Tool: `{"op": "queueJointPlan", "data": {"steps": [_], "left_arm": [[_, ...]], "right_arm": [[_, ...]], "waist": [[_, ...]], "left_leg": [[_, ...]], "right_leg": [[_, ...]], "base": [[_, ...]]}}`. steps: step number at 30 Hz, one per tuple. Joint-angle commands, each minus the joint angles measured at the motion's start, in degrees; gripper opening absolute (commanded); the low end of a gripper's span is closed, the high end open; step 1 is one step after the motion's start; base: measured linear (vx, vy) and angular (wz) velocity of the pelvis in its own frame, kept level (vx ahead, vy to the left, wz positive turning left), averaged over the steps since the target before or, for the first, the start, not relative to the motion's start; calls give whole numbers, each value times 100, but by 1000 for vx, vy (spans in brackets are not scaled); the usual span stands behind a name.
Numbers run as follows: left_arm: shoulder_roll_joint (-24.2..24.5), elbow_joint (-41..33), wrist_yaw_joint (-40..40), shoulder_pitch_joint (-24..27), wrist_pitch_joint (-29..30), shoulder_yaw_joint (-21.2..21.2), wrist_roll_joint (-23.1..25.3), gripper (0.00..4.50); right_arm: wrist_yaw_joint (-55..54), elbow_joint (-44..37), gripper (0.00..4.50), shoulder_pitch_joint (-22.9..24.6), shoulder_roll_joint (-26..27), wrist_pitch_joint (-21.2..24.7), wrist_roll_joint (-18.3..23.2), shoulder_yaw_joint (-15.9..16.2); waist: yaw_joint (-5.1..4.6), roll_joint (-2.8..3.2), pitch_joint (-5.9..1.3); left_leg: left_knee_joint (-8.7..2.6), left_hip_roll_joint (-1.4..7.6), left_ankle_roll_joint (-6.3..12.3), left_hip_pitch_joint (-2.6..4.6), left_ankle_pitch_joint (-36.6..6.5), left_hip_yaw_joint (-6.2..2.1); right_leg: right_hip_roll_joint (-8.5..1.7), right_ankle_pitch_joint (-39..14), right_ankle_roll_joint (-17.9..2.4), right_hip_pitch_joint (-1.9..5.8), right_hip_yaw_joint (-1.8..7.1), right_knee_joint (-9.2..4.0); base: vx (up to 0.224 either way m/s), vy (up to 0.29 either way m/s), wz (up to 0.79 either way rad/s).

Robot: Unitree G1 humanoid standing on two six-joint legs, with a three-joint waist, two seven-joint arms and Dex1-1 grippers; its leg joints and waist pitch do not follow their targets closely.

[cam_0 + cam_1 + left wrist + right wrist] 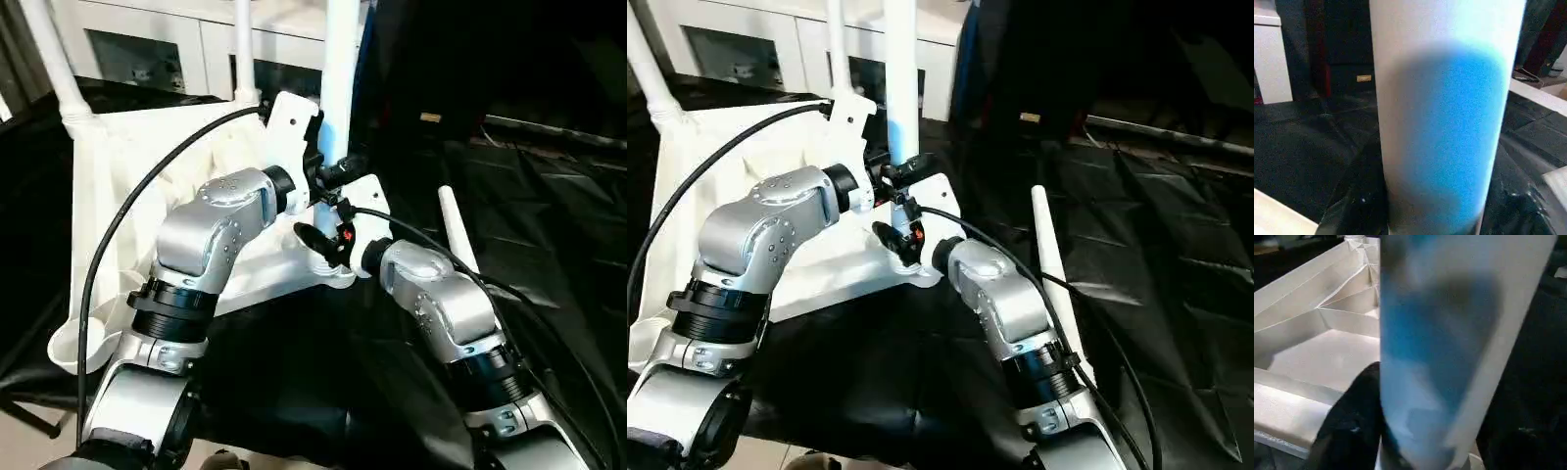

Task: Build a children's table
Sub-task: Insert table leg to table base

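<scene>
**Third leg going in, one still loose on the counter**

L gripper (328, 171) is clamped partway closed around the lower part of an upright white tapered plastic tube leg (341, 69), w/ the right gripper (323, 243) gripping the same leg just below it, near the base; its black fingers (1354, 431) sit against the tube in the right wrist view. Both hold the leg, neither is free. The leg stands in or right at the near right round corner socket (338, 277) of the white plastic rectangular tabletop (127, 157), which lies upside down, ribbed underside (1327, 318) facing up, on the black-draped counter (549, 225).

Done so far, judging by the head views: two more white legs stand upright in sockets along the far edge, one at the far left corner (54, 59) and one further along the far edge (243, 49). Can't tell if the gripped leg is fully seated; the arms hide the joint.

Left to do: press or twist this leg home, then pick up the fourth white leg (458, 235), lying flat on the counter just right of the tabletop, and fit it in the empty near left socket (78, 343). After that the table prob. needs flipping upright. Roughly past halfway.
</scene>
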Motion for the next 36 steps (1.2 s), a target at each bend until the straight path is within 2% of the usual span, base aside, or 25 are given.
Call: {"op": "queueJointPlan", "data": {"steps": [1,2,3,4,7,8,9,10,11,12,13,14,15,16,17,18,19,21,22,24,27,30,31,33,36], "left_arm": [[61,6,-29,-66,-43,-12,81,188],[71,17,-22,-66,-57,4,84,188],[126,49,-44,-73,-87,-15,128,188],[158,100,-25,-61,-168,-16,189,188],[208,143,2,-32,-269,3,258,188],[205,122,24,4,-265,65,227,188],[204,119,23,15,-271,81,218,188],[203,109,0,51,-302,135,187,188],[208,81,-84,90,-329,225,94,188],[209,66,-132,106,-337,270,41,188],[187,25,-250,128,-206,373,-166,244],[127,-110,-723,214,192,743,-912,258],[127,-110,-723,214,192,743,-912,258],[216,-291,-1392,366,403,907,-1519,262],[247,-337,-1547,404,458,928,-1646,273],[439,-477,-2153,559,650,961,-2089,286],[482,-501,-2293,594,690,976,-2193,295],[531,-501,-2526,626,955,1135,-2583,302],[631,-528,-2736,655,1073,1119,-2712,316],[791,-633,-2956,712,1133,949,-2680,337],[795,-733,-3146,768,1252,974,-2880,339],[594,-816,-3103,854,1265,1178,-3239,339],[542,-827,-3044,881,1247,1192,-3262,313],[496,-787,-2977,883,1216,1208,-3243,305],[366,-505,-2664,791,968,1280,-3013,269]], "right_arm": [[119,-78,214,-19,-53,-21,77,-109],[168,-84,208,-17,-42,-16,127,-119],[324,-121,204,-11,-57,-28,212,-102],[540,-194,199,27,-108,-11,301,-46],[1034,-371,195,137,-225,67,503,85],[1334,-528,195,227,-287,179,700,113],[1408,-563,195,246,-305,198,747,118],[1658,-680,195,301,-374,253,898,133],[1961,-814,195,355,-467,307,1082,135],[2089,-869,195,375,-506,322,1158,130],[2172,-900,195,382,-537,349,1216,120],[2546,-1008,195,397,-683,405,1430,103],[2546,-1008,195,397,-683,405,1430,103],[2907,-1105,195,404,-864,514,1636,84],[2991,-1124,194,404,-905,541,1684,82],[3408,-1235,194,405,-1143,694,1896,101],[3523,-1265,193,406,-1213,736,1946,111],[3882,-1368,193,417,-1470,841,2060,179],[4177,-1446,193,419,-1690,918,2153,218],[4376,-1494,193,414,-1834,989,2240,190],[4527,-1508,193,386,-1895,1048,2343,107],[4520,-1494,193,298,-1804,1214,2658,-130],[4532,-1515,193,287,-1815,1247,2722,-143],[4546,-1523,193,280,-1823,1261,2745,-140],[4541,-1542,192,308,-1805,1178,2636,-54]], "waist": [[3,121,-449],[2,140,-448],[1,135,-450],[-2,100,-450],[25,109,-448],[25,108,-451],[21,30,-447],[44,63,-445],[36,-15,-447],[56,26,-448],[51,27,-443],[53,3,-442],[54,12,-442],[50,7,-439],[37,-9,-437],[42,7,-431],[41,31,-424],[48,43,-418],[72,56,-424],[126,49,-407],[148,32,-410],[145,7,-403],[147,7,-405],[148,-5,-412],[161,-12,-412]], "left_leg": [[-424,65,-478,150,-1248,-13],[-424,66,-482,151,-1250,-16],[-423,67,-476,157,-1266,-14],[-423,67,-456,154,-1275,-9],[-421,77,-406,149,-1217,-11],[-418,75,-398,146,-1207,-9],[-416,73,-363,141,-1200,4],[-417,76,-330,139,-1157,-2],[-411,78,-290,131,-1111,9],[-407,80,-259,131,-1079,7],[-408,79,-250,126,-1089,7],[-399,65,-241,120,-1066,17],[-400,67,-179,102,-1066,9],[-401,68,-176,109,-1073,6],[-400,63,-156,104,-1051,4],[-407,72,-159,107,-1067,3],[-408,89,-150,149,-1170,14],[-404,77,-163,148,-1198,23],[-403,88,-179,179,-1277,24],[-422,103,-196,190,-1400,21],[-433,105,-271,178,-1501,8],[-433,96,-292,159,-1514,6],[-430,100,-291,159,-1514,3],[-432,104,-292,158,-1472,1],[-424,103,-283,158,-1402,5]], "right_leg": [[-250,-520,-881,272,186,-393],[-249,-509,-888,268,187,-386],[-247,-498,-901,267,186,-393],[-243,-496,-908,272,185,-396],[-255,-421,-959,283,185,-386],[-253,-398,-972,287,186,-380],[-250,-410,-974,295,185,-394],[-262,-440,-993,302,185,-383],[-260,-454,-994,305,183,-395],[-278,-499,-1018,301,186,-387],[-278,-540,-1020,298,185,-394],[-275,-605,-1030,305,183,-390],[-281,-626,-1066,321,182,-390],[-276,-657,-1072,315,177,-395],[-274,-695,-1097,319,174,-377],[-277,-746,-1105,309,175,-386],[-257,-855,-1142,261,182,-395],[-251,-851,-1175,259,184,-397],[-249,-898,-1176,244,182,-401],[-258,-1107,-1120,238,191,-422],[-288,-1341,-1040,244,192,-434],[-297,-1494,-1023,249,190,-456],[-304,-1553,-1005,242,188,-462],[-291,-1552,-957,243,188,-465],[-294,-1544,-896,235,194,-475]], "base": [[0,0,0],[0,0,0],[0,0,0],[0,0,0],[0,0,0],[0,0,0],[0,0,0],[0,0,0],[0,0,0],[0,0,0],[0,0,0],[0,0,0],[0,0,0],[0,0,0],[0,0,0],[0,0,0],[0,0,0],[0,0,0],[0,0,0],[0,0,0],[0,0,0],[0,0,0],[0,0,0],[0,0,0],[0,0,0]]}}
